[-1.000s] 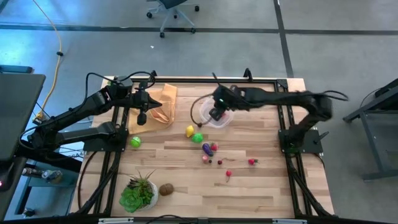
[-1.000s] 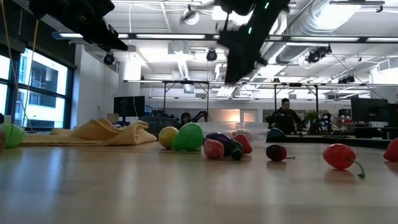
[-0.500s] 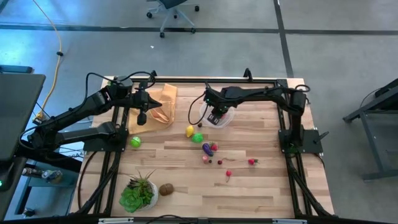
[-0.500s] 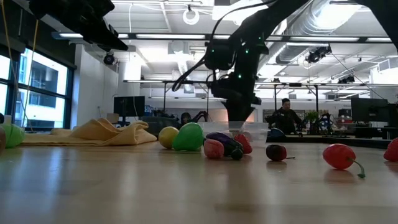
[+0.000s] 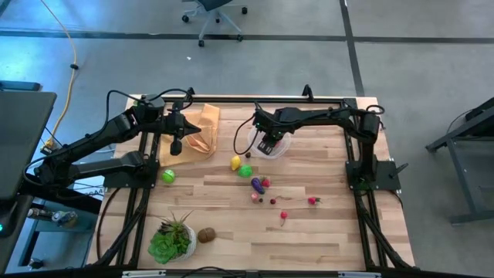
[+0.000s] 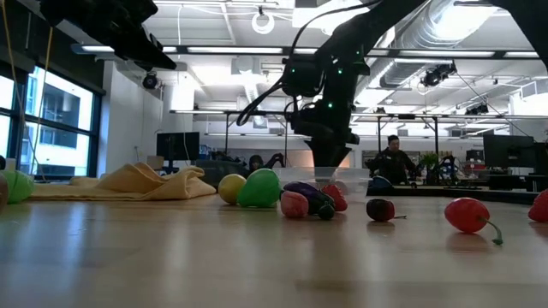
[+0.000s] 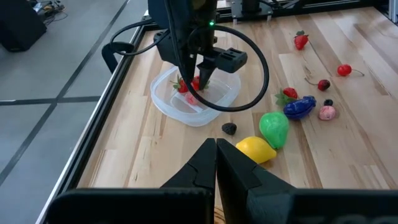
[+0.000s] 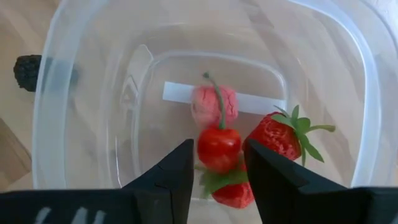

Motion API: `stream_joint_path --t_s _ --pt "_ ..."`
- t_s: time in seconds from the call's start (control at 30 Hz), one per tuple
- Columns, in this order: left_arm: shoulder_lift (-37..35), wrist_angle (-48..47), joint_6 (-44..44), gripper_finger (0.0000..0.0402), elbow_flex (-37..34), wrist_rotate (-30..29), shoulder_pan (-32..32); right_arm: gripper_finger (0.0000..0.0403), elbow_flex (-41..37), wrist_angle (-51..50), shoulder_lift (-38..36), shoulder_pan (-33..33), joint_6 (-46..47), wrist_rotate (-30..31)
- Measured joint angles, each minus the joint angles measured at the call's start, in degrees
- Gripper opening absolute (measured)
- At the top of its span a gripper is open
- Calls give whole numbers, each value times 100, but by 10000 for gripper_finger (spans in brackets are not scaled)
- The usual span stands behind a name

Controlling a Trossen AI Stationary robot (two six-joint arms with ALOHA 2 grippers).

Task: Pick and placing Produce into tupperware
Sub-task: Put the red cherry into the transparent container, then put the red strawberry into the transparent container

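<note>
The right tool is low inside the tub, which stands at the far middle of the surface. In the right wrist view a red cherry sits between its two fingers; the fingers are partly open and I cannot tell if they touch it. The stem of the cherry points away from the tool, over a pink fruit on the floor of the tub. Beside the cherry lies a strawberry with its green leaves toward the tub wall, and another red piece lies under the cherry. A small dark berry lies on the surface just outside the tub. In front of the tub are a lemon and a green fruit, touching; the long axis of the lemon runs about from far to near. Near them a purple eggplant lies on its side, next to a pink fruit. More red pieces are spread toward the right side. The left tool hangs over the cloth at the far left, fully closed and holding nothing. A plant and a brown piece stand at the near left.
</note>
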Motion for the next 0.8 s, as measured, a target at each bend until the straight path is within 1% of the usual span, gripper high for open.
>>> stream_joint_path --t_s 0.17,0.3,0.4,0.53,0.63,0.7,0.8 --pt "1 0 1 3 -1 0 0 157 -2 7 0 -2 -30 2" --pt "0 2 2 3 0 0 -2 162 -5 -78 -39 -2 -66 17" --pt "2 0 1 3 -1 -1 -1 162 -7 -313 -297 14 -29 27" --pt "0 0 2 3 0 0 -2 163 -7 -766 -845 229 334 329" --pt "0 0 0 3 0 -2 0 163 -7 -1098 -1332 565 817 656" --pt "0 0 2 3 0 -1 -1 163 -7 -1396 -1617 874 1342 910" --pt "0 0 1 3 0 0 -1 163 -4 -2134 -1928 1451 2718 1241"
